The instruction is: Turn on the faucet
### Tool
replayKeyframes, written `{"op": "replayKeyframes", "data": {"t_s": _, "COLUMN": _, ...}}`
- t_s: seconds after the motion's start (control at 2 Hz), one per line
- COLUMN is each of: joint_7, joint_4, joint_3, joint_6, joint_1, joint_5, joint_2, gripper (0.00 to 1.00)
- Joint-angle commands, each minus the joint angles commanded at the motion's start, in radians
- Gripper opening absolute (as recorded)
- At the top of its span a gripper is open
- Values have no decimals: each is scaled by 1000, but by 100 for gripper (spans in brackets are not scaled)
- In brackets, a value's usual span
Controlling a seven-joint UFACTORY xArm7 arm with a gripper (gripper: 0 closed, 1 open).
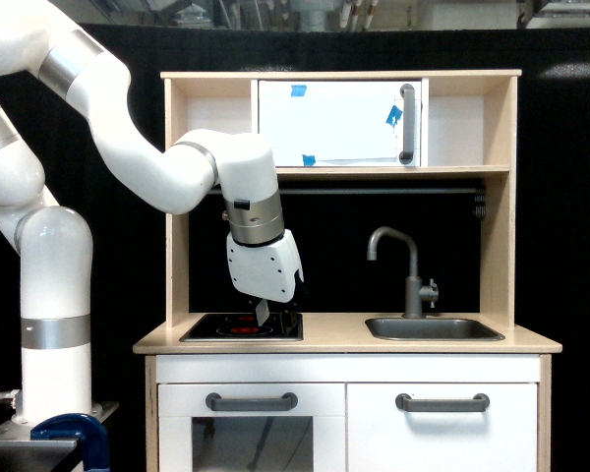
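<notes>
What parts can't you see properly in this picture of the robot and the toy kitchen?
- Gripper, exterior view: fingers dark against the hob, so open or shut is unclear.
- Faucet lever knob: too small to tell its position.
- Sink inside: hidden by its rim.
- Lower doors: cut off by the bottom edge.

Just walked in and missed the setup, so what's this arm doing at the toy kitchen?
A white robot arm is reaching over the toy kitchen counter. Its gripper hangs low over the black stovetop, holding nothing visible. The faucet, by the sink toward the exterior view's right, is untouched.
</notes>
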Motion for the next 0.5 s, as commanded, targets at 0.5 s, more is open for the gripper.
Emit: {"op": "replayKeyframes", "data": {"t_s": 0.5, "joint_7": -339, "joint_4": 129, "joint_3": -360, "joint_6": 120, "joint_1": 325, "joint_5": 169, "joint_2": 2, "gripper": 100}}
